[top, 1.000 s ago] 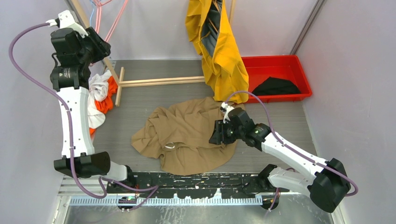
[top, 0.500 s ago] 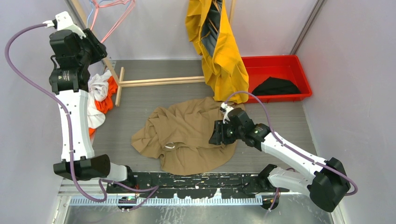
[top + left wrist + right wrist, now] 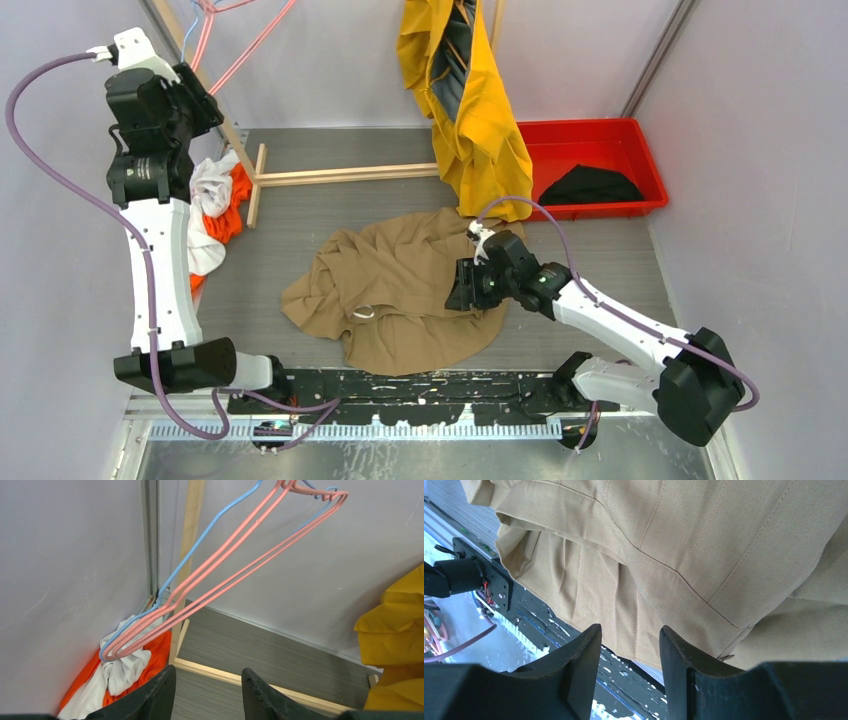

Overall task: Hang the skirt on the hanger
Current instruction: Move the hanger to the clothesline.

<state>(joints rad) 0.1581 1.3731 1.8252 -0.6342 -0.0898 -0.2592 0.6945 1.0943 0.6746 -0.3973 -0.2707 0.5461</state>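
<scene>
A tan skirt [image 3: 395, 285] lies crumpled on the grey table, and it fills the right wrist view [image 3: 684, 545]. Pink and blue wire hangers [image 3: 225, 60] hang at the back left; they show clearly in the left wrist view [image 3: 220, 565]. My left gripper [image 3: 195, 95] is raised high at the back left, open and empty, with the hangers just beyond its fingertips [image 3: 207, 677]. My right gripper [image 3: 462, 290] is open and hovers low over the skirt's right edge [image 3: 630, 635], holding nothing.
A yellow garment [image 3: 465, 100] hangs at the back centre. A red bin [image 3: 640, 165] with a black cloth [image 3: 592, 185] stands at back right. A white and orange cloth pile [image 3: 215, 205] lies at left by a wooden rack base [image 3: 340, 175].
My left gripper has risen a little and swung towards the hangers, which have shifted. My right gripper has barely moved over the skirt.
</scene>
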